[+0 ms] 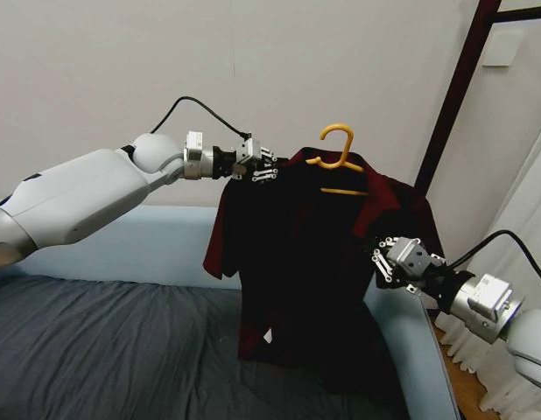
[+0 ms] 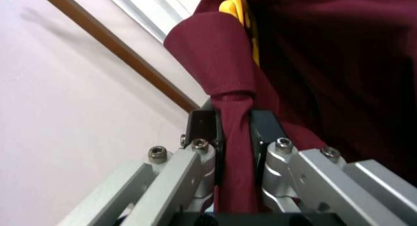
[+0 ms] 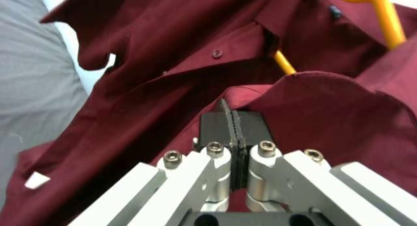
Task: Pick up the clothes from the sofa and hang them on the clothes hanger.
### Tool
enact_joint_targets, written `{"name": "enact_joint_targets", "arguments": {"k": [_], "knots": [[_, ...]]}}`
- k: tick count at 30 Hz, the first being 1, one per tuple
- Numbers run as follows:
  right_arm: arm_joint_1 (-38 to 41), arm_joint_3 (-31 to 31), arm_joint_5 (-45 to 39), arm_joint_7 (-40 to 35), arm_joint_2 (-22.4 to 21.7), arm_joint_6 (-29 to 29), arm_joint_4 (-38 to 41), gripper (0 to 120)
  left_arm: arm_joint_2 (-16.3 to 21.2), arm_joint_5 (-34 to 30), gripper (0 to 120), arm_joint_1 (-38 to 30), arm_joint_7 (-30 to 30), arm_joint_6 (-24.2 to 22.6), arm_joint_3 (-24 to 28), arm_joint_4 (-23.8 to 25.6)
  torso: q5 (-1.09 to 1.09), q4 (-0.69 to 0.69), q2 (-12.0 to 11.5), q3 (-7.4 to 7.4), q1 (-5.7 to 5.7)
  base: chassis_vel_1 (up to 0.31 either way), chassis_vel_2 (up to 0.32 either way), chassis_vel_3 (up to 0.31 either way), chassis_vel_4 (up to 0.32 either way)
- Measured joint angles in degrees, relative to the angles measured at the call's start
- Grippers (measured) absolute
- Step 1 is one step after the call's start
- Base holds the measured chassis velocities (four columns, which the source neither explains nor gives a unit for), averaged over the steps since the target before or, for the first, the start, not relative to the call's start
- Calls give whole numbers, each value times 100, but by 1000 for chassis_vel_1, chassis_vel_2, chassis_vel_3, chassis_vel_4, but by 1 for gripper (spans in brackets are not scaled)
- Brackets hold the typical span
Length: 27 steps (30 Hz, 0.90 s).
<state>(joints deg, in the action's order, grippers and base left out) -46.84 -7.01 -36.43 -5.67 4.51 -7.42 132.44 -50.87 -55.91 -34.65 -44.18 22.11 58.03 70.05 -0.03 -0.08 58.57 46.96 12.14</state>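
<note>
A grey sofa (image 1: 95,350) with a pale blue back fills the lower left of the head view. From the left edge the robot's left arm reaches toward the upper middle of the frame, and the left gripper (image 1: 269,171) sits at the shoulder of a dark red shirt (image 1: 305,262). In the left wrist view its jaws are pinched narrow on a bunched fold of the red cloth, which runs up between the two black pads.

The shirt hangs in the centre of the head view, clear of the sofa seat, its hem near the lower middle of the frame and a small white label (image 1: 267,336) showing at the lower left of the cloth. A yellow hanger (image 1: 340,149) sits inside the collar, its hook standing free above the shirt against the pale wall (image 1: 253,61).

To the right, at the shirt's lower right edge, the right gripper (image 1: 380,260) comes in from the lower right corner. The right wrist view shows its jaws pressed together on a thin edge of the fabric.

A dark wooden pole (image 1: 454,96) slants up the upper right of the head view, apart from the hanger's hook.
</note>
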Motion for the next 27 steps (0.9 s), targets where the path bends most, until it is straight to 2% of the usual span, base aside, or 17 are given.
{"name": "enact_joint_targets", "arguments": {"k": [6,10,20,24,27], "knots": [[99,-147,60,75,-364,23,164,0,-122,-221,8,-232,61,-264,91,52,-1,0,0,0,0,0,0,0,0],[41,-188,77,83,-422,23,268,0,-170,-299,8,-315,78,-356,123,23,-1,1,0,0,0,0,0,0,0],[-372,-348,212,19,-371,-12,290,0,-170,-567,8,-404,27,-445,146,95,-1,0,0,0,0,0,0,0,0],[-468,-324,66,-304,-214,-176,308,0,-75,-589,8,-270,28,-428,126,218,-3,1,0,0,0,0,0,0,0],[-526,-278,-160,-516,-79,-250,343,10,-51,-589,8,-165,40,-397,85,201,-1,1,0,0,0,0,0,0,0]]}}
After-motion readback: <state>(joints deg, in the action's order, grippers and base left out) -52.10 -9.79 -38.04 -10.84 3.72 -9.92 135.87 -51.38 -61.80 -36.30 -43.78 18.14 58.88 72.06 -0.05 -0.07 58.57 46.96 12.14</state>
